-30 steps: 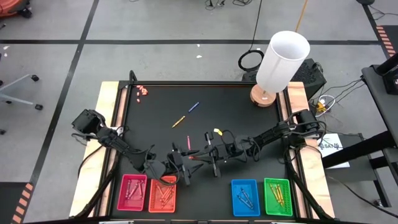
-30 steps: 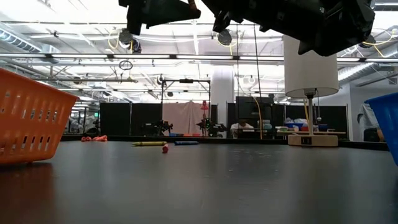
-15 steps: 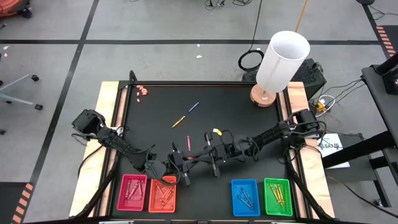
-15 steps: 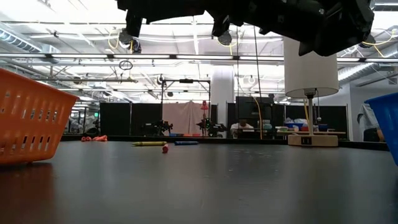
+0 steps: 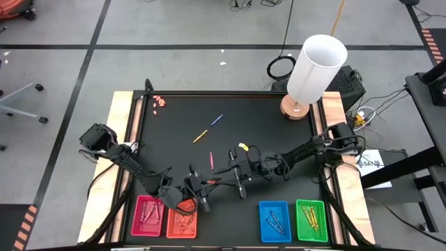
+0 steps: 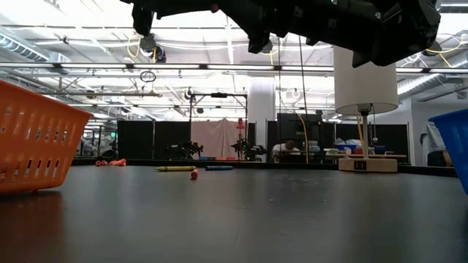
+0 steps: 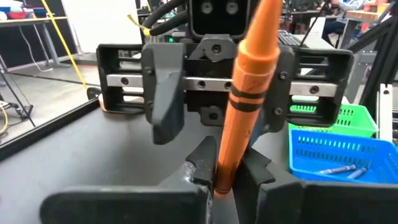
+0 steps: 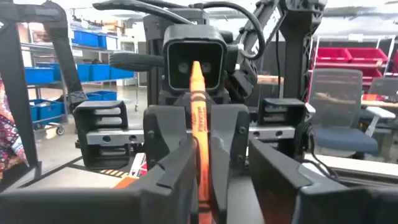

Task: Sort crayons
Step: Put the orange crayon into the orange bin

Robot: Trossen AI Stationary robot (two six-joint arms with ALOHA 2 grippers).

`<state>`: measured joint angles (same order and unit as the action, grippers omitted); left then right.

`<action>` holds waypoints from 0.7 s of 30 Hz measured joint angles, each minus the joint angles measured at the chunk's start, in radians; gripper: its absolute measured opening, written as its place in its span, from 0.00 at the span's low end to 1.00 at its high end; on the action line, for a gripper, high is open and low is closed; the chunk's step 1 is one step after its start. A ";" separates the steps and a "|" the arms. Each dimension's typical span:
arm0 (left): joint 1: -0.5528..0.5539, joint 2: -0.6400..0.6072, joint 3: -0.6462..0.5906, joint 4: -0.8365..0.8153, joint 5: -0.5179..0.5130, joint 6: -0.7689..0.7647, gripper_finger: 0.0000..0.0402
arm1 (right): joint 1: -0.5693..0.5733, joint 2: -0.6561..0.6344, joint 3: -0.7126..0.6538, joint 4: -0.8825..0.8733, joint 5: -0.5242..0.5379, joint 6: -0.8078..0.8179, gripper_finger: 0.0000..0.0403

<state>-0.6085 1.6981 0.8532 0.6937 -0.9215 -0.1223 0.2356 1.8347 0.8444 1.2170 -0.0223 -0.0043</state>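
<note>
An orange crayon (image 7: pixel 244 93) stands clamped in the left gripper (image 7: pixel 222 175), above the table; the right gripper (image 5: pixel 224 173) faces it with fingers spread. Loose crayons (image 5: pixel 209 128) lie on the black table (image 5: pixel 265 125), workshop behind

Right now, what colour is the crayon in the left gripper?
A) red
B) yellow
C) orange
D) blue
C: in the left wrist view, the left gripper is shut on the lower end of an orange crayon.
</note>
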 joint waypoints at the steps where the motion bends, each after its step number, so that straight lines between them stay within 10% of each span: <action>1: -0.004 0.000 0.000 -0.001 -0.001 0.000 0.08 | 0.000 0.000 0.000 -0.003 0.000 0.004 0.36; 13: -0.064 -0.051 0.000 -0.191 -0.032 -0.052 0.04 | 0.005 -0.164 0.000 -0.436 -0.005 -0.009 0.41; 21: -0.119 -0.220 0.000 -0.654 0.122 -0.524 0.04 | 0.032 -0.233 0.000 -0.753 -0.007 -0.016 0.40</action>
<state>-0.7271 1.4784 0.8532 0.0395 -0.7999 -0.6467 0.2681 1.6012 0.8444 0.4638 -0.0292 -0.0205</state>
